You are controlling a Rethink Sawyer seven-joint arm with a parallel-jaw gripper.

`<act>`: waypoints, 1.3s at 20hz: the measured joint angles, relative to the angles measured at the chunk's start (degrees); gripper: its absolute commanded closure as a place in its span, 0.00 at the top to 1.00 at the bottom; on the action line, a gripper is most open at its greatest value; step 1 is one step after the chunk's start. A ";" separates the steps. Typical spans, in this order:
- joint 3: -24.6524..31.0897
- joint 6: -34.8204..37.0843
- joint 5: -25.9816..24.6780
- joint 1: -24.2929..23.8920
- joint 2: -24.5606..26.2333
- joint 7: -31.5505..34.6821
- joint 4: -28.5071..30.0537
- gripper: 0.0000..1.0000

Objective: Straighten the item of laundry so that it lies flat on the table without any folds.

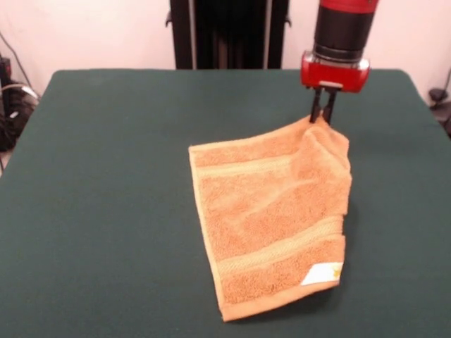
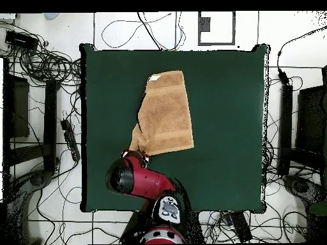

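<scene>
The item of laundry (image 1: 271, 218), an orange-tan terry towel with woven bands, lies on the dark green table (image 1: 99, 183), right of its middle. A white tag (image 1: 323, 273) shows at its near right corner. Its right edge is folded and bunched, and the far right corner is drawn up to a peak. My gripper (image 1: 323, 118) comes down onto that peak with its fingers close together, pinching the cloth. From overhead the towel (image 2: 167, 115) narrows toward the gripper (image 2: 144, 153), which sits at its lower left corner.
The red and black arm (image 2: 144, 182) reaches in over the table's (image 2: 223, 159) lower edge in the overhead view. Cables and dark equipment (image 2: 38, 76) lie on the floor around the table. Bare green cloth spreads wide on every side of the towel.
</scene>
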 measured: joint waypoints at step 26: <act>-6.57 0.04 15.61 14.69 -2.39 13.78 4.10 1.00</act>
